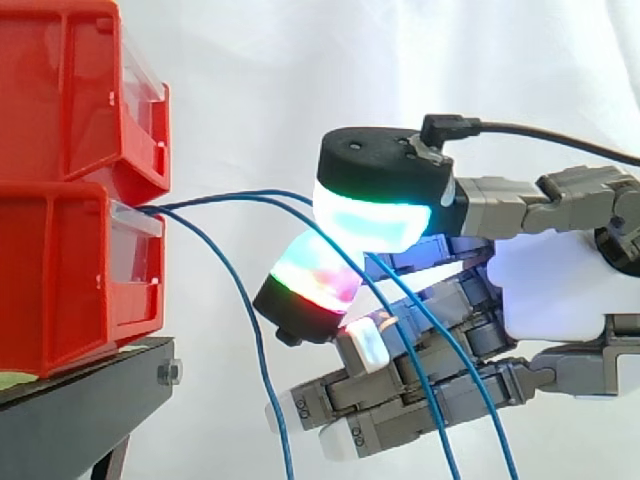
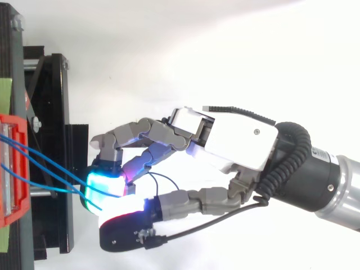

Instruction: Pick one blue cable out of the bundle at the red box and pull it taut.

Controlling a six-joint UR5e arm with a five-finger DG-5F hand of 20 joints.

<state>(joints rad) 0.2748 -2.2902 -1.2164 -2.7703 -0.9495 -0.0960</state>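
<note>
Several thin blue cables point(image 1: 230, 198) come out of the front of the lower red box point(image 1: 60, 280) and fan out to the right. One droops straight down near the box. Two run to my hand point(image 1: 560, 285), pass between the cyan-glowing thumb pad point(image 1: 370, 215) and a red-green glowing fingertip point(image 1: 310, 285), then hang down in front of the other fingers. From above, the cables point(image 2: 50, 166) lead from the red box point(image 2: 11, 169) into the glowing pads point(image 2: 107, 188) of my hand point(image 2: 236, 138), which pinch together on them. The cables sag slightly.
A second red bin point(image 1: 70, 90) is stacked on the lower one, both on the black stand point(image 1: 80, 400) at the left. White curtain lies behind. A small loop of blue cable point(image 2: 166, 180) shows inside the hand.
</note>
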